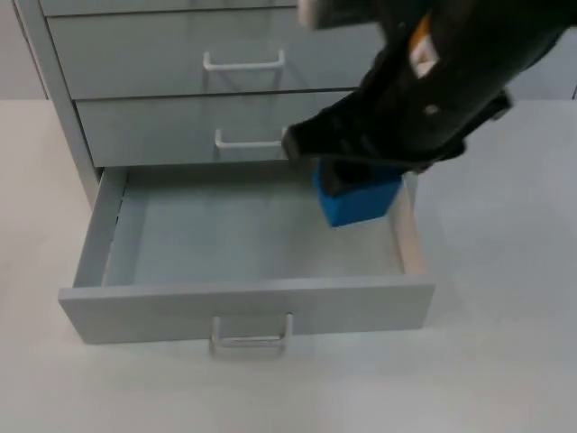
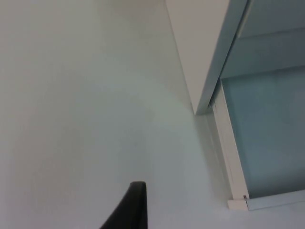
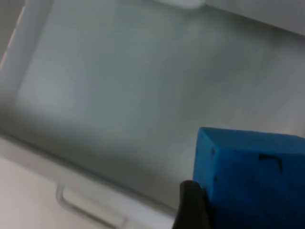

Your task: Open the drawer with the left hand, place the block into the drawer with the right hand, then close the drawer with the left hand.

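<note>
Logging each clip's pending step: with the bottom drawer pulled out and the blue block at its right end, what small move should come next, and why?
Probably lower the right pincer a little and release. The blue block sits between its fingers over the open drawer, near the right wall, seemingly above the floor. The left pincer waits over the table beside the cabinet.

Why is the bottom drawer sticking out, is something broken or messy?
Nothing looks broken or messy. The bottom drawer is pulled open on purpose, and the right pincer holds the blue block over its right rear corner. The left pincer waits over the white table beside the cabinet.
</note>
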Action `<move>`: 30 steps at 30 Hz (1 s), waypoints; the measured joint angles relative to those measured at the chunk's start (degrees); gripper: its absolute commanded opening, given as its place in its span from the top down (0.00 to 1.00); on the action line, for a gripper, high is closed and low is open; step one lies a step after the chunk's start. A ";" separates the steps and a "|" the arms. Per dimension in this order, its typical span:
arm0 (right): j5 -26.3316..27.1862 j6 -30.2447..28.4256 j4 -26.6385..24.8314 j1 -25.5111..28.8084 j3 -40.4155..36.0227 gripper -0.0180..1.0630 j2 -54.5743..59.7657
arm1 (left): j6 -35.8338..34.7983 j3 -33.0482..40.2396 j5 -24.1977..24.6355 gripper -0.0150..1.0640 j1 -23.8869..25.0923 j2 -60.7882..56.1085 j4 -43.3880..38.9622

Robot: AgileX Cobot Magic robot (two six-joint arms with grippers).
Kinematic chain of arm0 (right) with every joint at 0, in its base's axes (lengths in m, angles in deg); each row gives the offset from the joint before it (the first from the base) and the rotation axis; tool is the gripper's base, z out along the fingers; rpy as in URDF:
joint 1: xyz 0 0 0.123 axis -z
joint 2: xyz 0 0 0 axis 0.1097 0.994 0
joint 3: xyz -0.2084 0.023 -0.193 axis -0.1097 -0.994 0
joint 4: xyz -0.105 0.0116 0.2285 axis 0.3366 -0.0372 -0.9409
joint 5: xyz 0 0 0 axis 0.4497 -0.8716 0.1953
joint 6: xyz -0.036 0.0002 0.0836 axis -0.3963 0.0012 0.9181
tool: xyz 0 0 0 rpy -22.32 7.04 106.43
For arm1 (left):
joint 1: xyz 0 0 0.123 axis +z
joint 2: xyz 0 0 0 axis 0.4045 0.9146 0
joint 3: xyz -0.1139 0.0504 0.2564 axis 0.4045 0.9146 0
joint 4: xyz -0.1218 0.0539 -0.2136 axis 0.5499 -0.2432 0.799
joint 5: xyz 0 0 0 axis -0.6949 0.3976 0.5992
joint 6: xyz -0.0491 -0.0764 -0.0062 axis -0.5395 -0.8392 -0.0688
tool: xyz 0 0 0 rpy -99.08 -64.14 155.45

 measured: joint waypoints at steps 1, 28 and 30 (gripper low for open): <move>1.01 0.15 0.30 0.00 0.89 0.98 2.11 | 0.00 0.00 0.00 0.01 0.00 0.00 0.00; 10.03 6.91 5.31 0.00 2.21 0.27 14.02 | 0.00 0.00 -0.35 0.01 0.00 0.00 0.14; 8.05 6.91 5.31 0.00 2.21 0.27 11.27 | 0.00 0.00 -0.46 0.01 0.00 0.00 0.14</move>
